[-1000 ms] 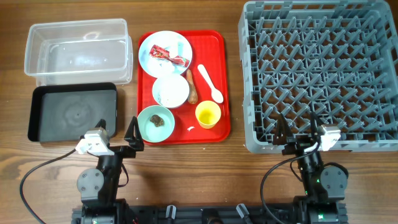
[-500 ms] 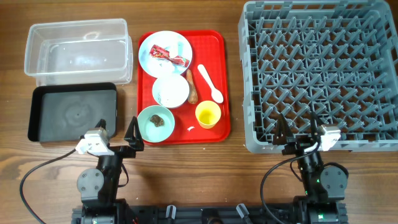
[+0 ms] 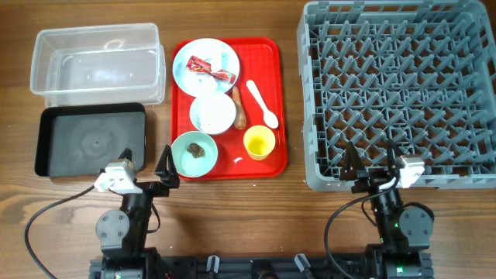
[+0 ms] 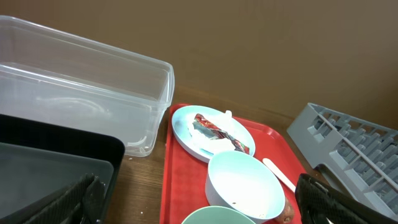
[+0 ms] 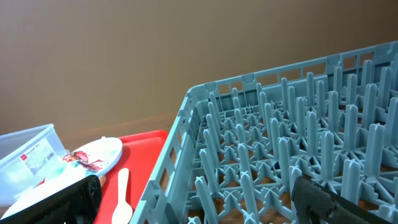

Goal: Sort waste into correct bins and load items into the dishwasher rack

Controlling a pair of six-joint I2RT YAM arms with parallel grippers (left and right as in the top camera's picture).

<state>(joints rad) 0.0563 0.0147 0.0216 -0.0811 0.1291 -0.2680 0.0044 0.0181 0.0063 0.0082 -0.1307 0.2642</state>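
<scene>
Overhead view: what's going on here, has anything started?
Not started. Both arms sit at the near table edge, with the left pincer and right pincer open and empty. Dishes and waste are all on the red tray: snack wrapper on the plate, whitish bowl, mint bowl, yellow cup, spoon. The clear tub, black tray and dishwasher rack hold nothing.

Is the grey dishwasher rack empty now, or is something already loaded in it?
Empty. The overhead view shows only bare pegs in the dishwasher rack; the plate and yellow cup sit on the red tray.
</scene>
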